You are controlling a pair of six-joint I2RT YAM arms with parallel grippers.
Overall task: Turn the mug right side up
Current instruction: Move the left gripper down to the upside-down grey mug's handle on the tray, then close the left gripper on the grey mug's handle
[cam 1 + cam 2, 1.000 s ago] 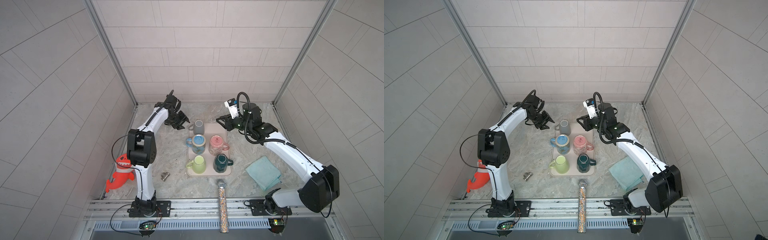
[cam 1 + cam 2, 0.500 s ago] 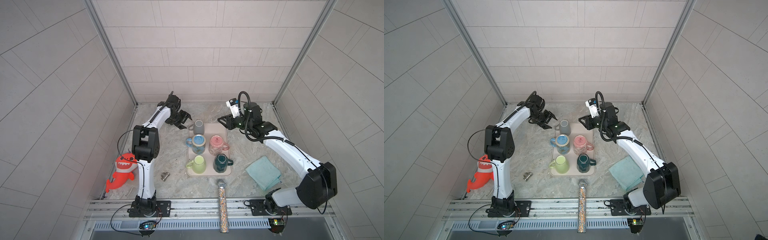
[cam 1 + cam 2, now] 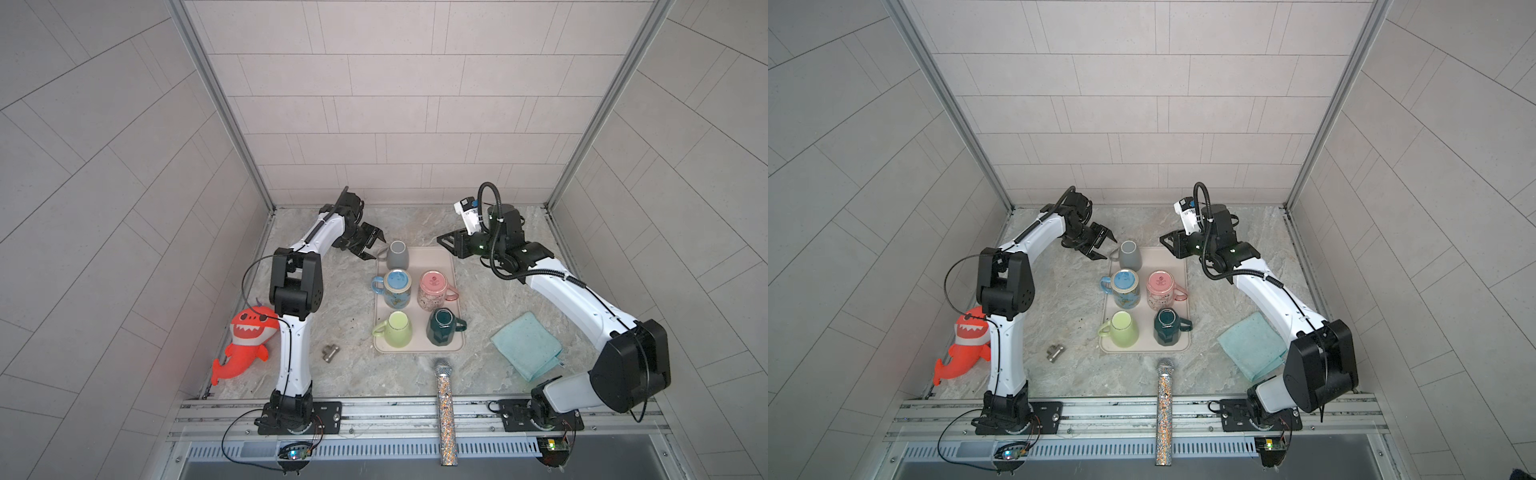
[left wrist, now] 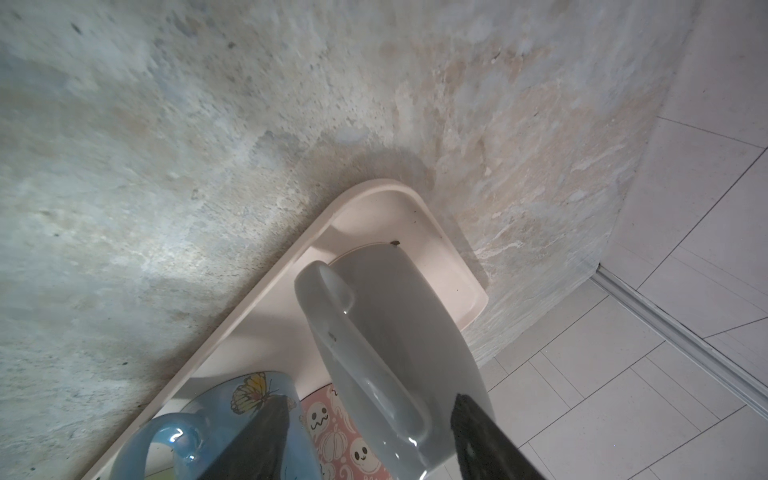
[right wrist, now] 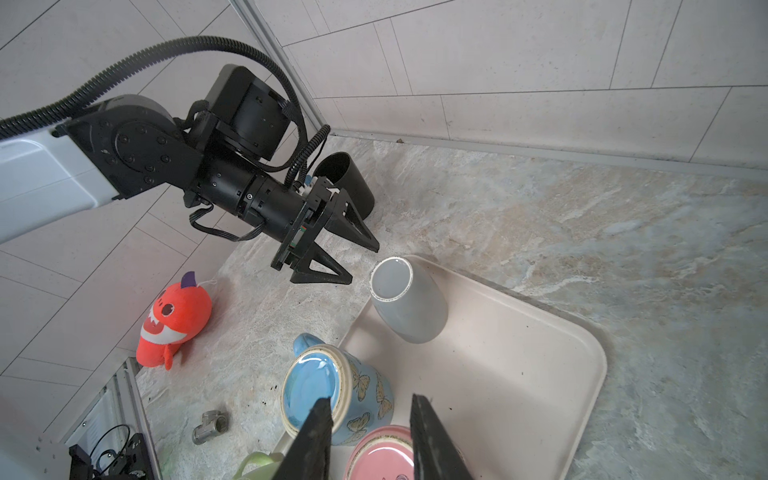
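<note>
A grey mug stands upside down at the back left of a cream tray, its handle towards the left arm. My left gripper is open, level with that handle. In the left wrist view the handle lies between the fingers of the left gripper, and they do not press on it. My right gripper hovers open over the tray's back right with nothing between its fingers.
Blue, pink, light green and dark green mugs also stand base up on the tray. An orange shark plush, a metal fitting, a glitter microphone and a teal cloth lie around it.
My left gripper has opened wider and moved right, up to the grey mug's handle. The right arm has barely moved.
</note>
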